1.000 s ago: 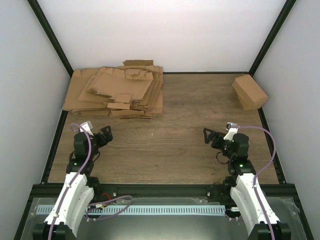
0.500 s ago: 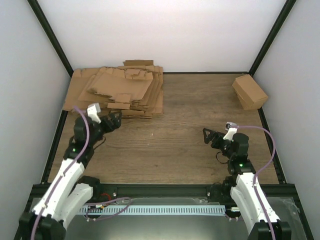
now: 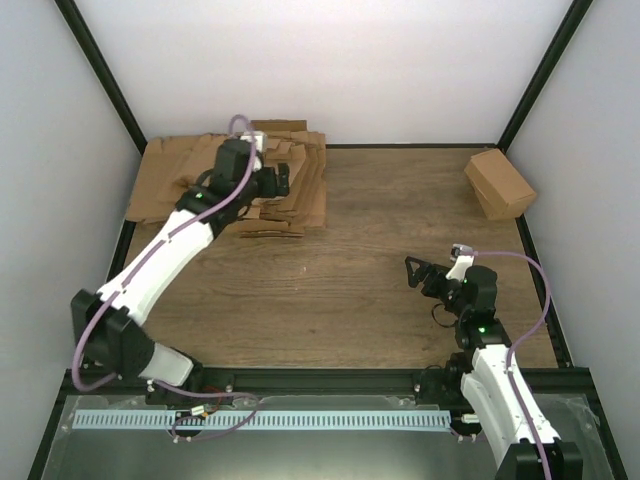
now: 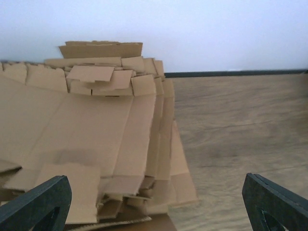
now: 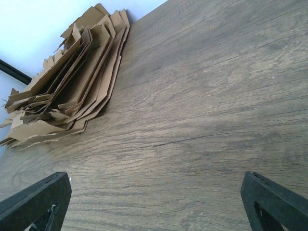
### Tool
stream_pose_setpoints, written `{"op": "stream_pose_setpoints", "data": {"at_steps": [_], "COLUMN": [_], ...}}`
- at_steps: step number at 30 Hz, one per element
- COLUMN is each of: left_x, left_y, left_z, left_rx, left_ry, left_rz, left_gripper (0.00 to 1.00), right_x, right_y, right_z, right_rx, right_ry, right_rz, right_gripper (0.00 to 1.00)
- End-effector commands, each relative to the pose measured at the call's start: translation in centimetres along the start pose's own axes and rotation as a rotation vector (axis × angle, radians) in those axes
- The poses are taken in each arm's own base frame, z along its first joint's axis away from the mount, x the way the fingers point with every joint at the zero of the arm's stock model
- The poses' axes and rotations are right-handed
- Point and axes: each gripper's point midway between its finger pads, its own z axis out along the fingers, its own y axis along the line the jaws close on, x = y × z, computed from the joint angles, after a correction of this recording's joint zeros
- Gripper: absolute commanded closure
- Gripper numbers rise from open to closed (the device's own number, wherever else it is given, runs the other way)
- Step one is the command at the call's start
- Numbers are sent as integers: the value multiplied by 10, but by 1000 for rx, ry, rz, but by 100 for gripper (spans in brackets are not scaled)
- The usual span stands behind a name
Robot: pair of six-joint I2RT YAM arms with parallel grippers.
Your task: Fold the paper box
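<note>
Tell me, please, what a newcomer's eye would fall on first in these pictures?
First, the ragged pile of flat brown cardboard sheets at the far left corner of the table, with the left pincer hanging open just over its right part. Next, the closed brown carton alone at the far right corner, while the right pincer hovers open near its own base.

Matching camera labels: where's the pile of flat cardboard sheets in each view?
Top external: the pile lies at the table's far left corner.
Left wrist: the pile fills the left half, close up.
Right wrist: the pile sits in the upper left, seen at a low slant.
Shared landmark: the wooden tabletop runs bare to the right of the pile in all three views.
</note>
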Motion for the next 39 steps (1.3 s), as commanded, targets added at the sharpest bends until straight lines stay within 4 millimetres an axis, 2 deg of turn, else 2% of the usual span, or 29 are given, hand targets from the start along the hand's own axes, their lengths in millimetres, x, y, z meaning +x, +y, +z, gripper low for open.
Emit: {"op": "stream_pose_setpoints", "data": {"at_steps": [1, 5, 9, 12, 19, 24, 26, 28, 34, 39], "left_x": [10, 22, 35, 52, 76, 87, 87, 83, 79, 82], "left_y": [1, -8, -12, -9, 1, 12, 18, 22, 36, 50], "left_z": [28, 57, 88, 114, 155, 169, 171, 170, 172, 174], "left_rx": [-159, -270, -321, -359, -438, -497, -528, -552, -595, -633], "left_ry": [121, 219, 294, 354, 436, 469, 466, 454, 453, 478], "left_rz": [249, 444, 548, 606, 688, 721, 722, 715, 716, 734], "left_gripper": [0, 0, 0, 3, 9, 21, 32, 37, 40, 42], "right_x": [-3, -2, -2, -2, -3, -3, -3, -2, -3, -3], "right_y": [7, 6, 6, 5, 5, 4, 4, 4, 4, 4], "right_z": [-1, 0, 0, 0, 1, 1, 1, 1, 1, 1], "right_rx": [-26, -24, -21, -19, -17, -15, -15, -15, -14, -14], "right_ry": [-10, -2, -2, -2, -3, -2, -2, -1, -3, -2], "right_rz": [-23, -22, -22, -22, -21, -21, -21, -21, -22, -21], "right_gripper": [0, 0, 0, 0, 0, 0, 0, 0, 0, 0]}}
